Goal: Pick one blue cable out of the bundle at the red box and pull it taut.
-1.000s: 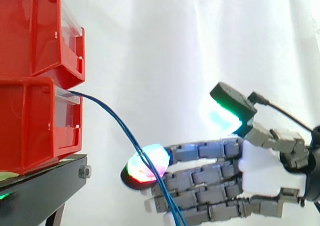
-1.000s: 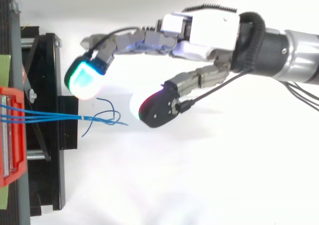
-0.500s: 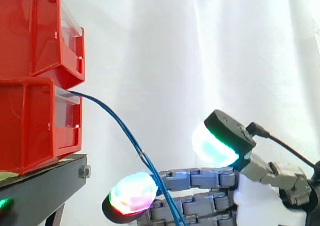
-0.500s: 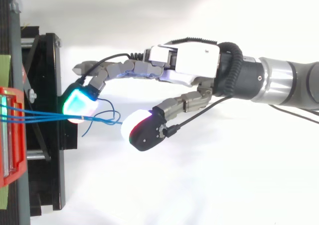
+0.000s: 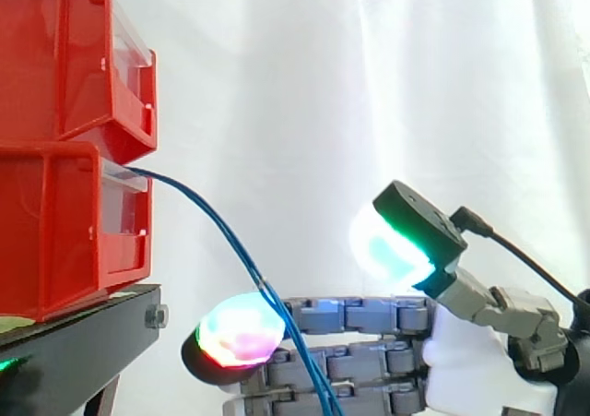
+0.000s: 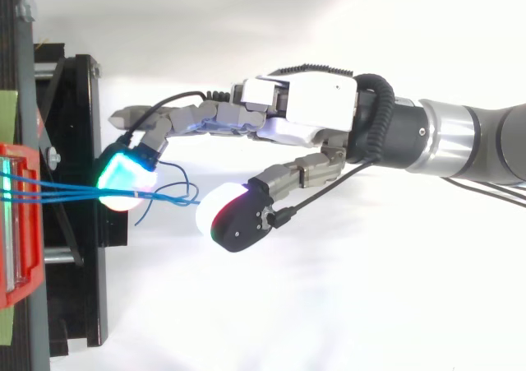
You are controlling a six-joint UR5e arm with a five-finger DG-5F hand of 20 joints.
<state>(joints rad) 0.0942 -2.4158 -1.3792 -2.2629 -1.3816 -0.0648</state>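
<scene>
Cables: thin blue cables (image 5: pixel 217 222) leave the front of the lower red bin (image 5: pixel 55 236) and sag across the fingers, their free tips curling just past the black stand (image 5: pixel 83 342)
Handling: probably light, limp and slick; the strands lie close together, so separate one on the hanging span with a fine pinch
Hand: hand (image 6: pixel 312 99) spread wide, fingers straight, thumb apart, gripping nothing; one glowing pad (image 6: pixel 119 173) sits at the strands
Bins: upper red bin (image 5: pixel 64 56) hides its contents; the lower one shows only cables
</scene>
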